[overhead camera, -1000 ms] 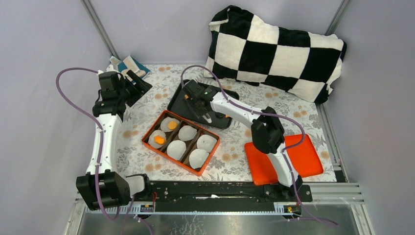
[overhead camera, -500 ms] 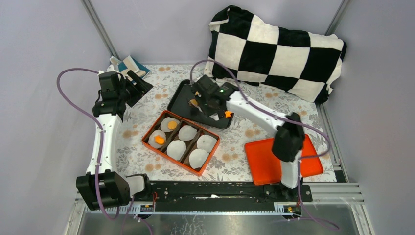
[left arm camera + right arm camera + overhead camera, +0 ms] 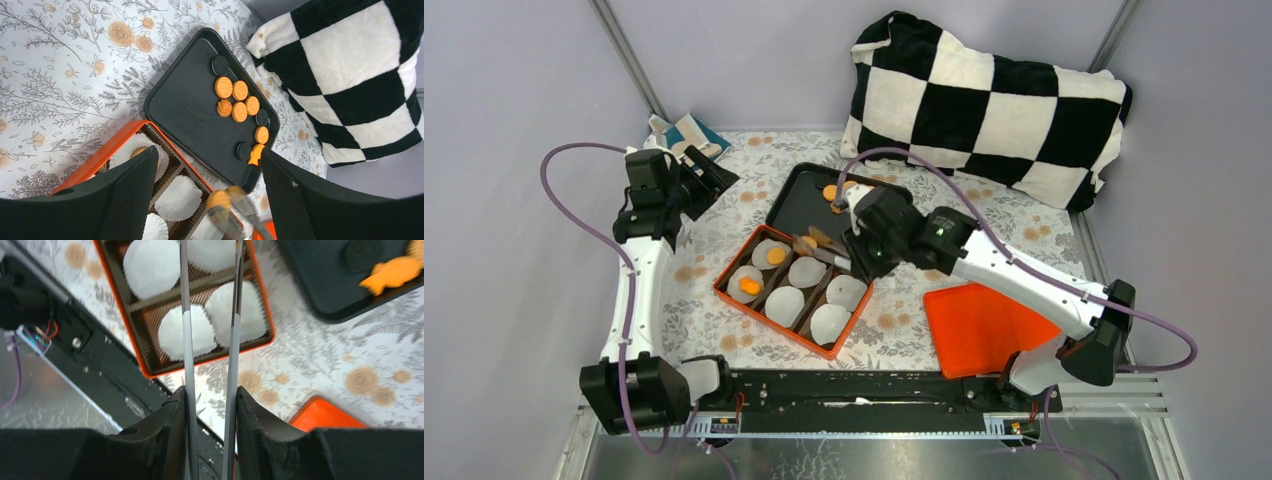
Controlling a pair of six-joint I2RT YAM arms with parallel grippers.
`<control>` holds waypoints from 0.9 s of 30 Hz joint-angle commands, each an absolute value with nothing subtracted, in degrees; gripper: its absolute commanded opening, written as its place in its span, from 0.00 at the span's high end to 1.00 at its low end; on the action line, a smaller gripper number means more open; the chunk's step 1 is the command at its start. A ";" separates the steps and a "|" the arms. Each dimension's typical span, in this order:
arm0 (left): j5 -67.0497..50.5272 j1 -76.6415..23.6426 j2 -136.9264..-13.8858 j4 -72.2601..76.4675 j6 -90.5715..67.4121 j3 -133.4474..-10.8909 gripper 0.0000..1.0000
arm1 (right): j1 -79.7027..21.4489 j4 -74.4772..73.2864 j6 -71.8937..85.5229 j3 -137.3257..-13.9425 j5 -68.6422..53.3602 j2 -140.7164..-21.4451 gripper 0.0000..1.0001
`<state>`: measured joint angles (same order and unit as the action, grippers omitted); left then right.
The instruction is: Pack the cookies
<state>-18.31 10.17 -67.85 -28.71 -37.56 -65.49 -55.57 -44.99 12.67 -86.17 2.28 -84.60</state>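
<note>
Right end effector [image 3: 862, 248] is clamped on the tongs [image 3: 829, 252], with a cookie [image 3: 807, 242] pinched at their tips over the orange box [image 3: 732, 259], mid-frame. I'd centre it over a bare paper liner [image 3: 807, 271], drop low, then ease off gently. Left end effector [image 3: 207, 152] hangs spread wide, empty. Two other cookies sit on liners in the orange box, the rest on the black tray [image 3: 185, 100].

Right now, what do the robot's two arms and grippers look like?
The left arm and right arm are white links with black joints, each trailed by a purple cable. The left gripper and right gripper have broad black fingers.
</note>
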 commanded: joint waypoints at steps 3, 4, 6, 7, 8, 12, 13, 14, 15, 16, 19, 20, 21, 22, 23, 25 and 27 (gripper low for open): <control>-20.01 10.48 -64.87 -26.51 -37.68 -65.00 0.20 | -59.57 -44.54 14.93 -82.91 0.10 -83.70 0.97; -20.07 10.46 -64.78 -26.47 -37.55 -65.03 0.20 | -59.59 -44.44 15.02 -82.60 0.09 -83.87 0.96; -20.04 10.47 -64.78 -26.82 -37.38 -65.18 0.20 | -59.59 -44.23 14.95 -82.33 0.09 -84.25 0.96; -19.96 10.46 -64.75 -26.90 -37.30 -65.32 0.20 | -59.59 -43.99 14.80 -82.23 0.10 -84.43 0.96; -19.94 10.47 -64.77 -26.94 -37.19 -65.38 0.20 | -59.59 -43.79 14.58 -82.26 0.48 -84.66 0.95; -19.89 10.48 -65.16 -27.07 -36.77 -65.99 0.20 | -59.58 -43.52 14.15 -82.97 1.30 -85.86 0.76; -20.06 10.51 -65.19 -27.07 -36.60 -66.27 0.19 | -59.59 -43.42 14.15 -83.31 1.12 -86.11 0.71; -20.20 10.48 -65.34 -27.09 -36.45 -66.52 0.19 | -59.59 -43.30 13.94 -83.54 0.99 -86.39 0.67; -20.29 10.46 -65.32 -27.12 -36.33 -66.65 0.19 | -59.59 -43.18 13.82 -83.77 1.00 -86.57 0.64; -20.30 10.46 -65.26 -27.12 -36.19 -66.84 0.19 | -59.59 -43.10 13.68 -83.95 1.10 -86.79 0.63; -20.23 10.50 -65.30 -27.12 -35.88 -67.09 0.19 | -59.59 -42.94 13.24 -84.32 1.51 -87.41 0.63; -20.21 10.49 -65.29 -27.08 -35.74 -67.07 0.19 | -59.59 -42.71 13.22 -84.41 1.72 -87.49 0.63; -20.21 10.48 -65.35 -27.11 -35.62 -67.05 0.19 | -59.59 -42.51 13.19 -84.57 1.87 -87.60 0.63; -20.14 10.46 -65.36 -27.10 -35.53 -66.99 0.19 | -59.59 -42.59 13.18 -84.94 2.07 -87.81 0.63; -20.13 10.46 -65.48 -27.07 -35.51 -66.99 0.19 | -59.59 -42.61 13.18 -85.32 2.30 -87.92 0.60; -20.28 10.46 -65.62 -27.15 -35.47 -66.97 0.19 | -59.59 -42.74 13.03 -85.89 2.74 -88.12 0.58; -20.53 10.46 -65.84 -26.98 -35.39 -67.02 0.19 | -59.59 -42.72 12.82 -86.52 3.16 -88.43 0.58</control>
<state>-19.16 10.17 -65.41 -28.69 -36.77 -65.54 -59.57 -45.41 13.76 -82.67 1.37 -88.29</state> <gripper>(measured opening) 0.811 0.434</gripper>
